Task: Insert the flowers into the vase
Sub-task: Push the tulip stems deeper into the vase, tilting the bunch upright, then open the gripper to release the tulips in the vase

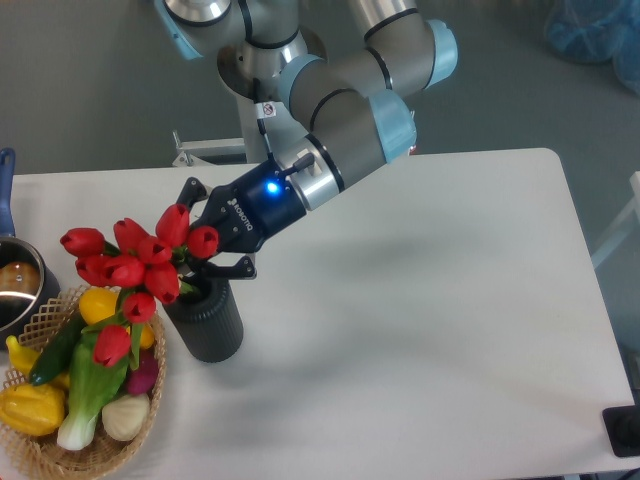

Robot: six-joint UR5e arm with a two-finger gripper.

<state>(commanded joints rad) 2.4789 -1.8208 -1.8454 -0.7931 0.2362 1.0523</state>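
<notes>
Flowers (135,265) are stems-down at the mouth of the vase (208,320) on the table (420,300), buds leaning left over the wicker basket (90,445). Claw (208,262) directly right of the buds, just above the vase mouth, fingers around the stems; whether they touch is unclear.

A white table (420,300) with rounded corners carries everything in view, its right half bare. Near the left side a dark, ribbed vase (212,325) stands upright on the tabletop, and just beside it, at the front left corner, sits a woven wicker basket (100,450) filled with yellow, green and pale vegetables. A metal pot (18,290) with a blue handle rests at the left edge, touching or nearly touching the basket's rim, and is partly cut off by the frame.
</notes>
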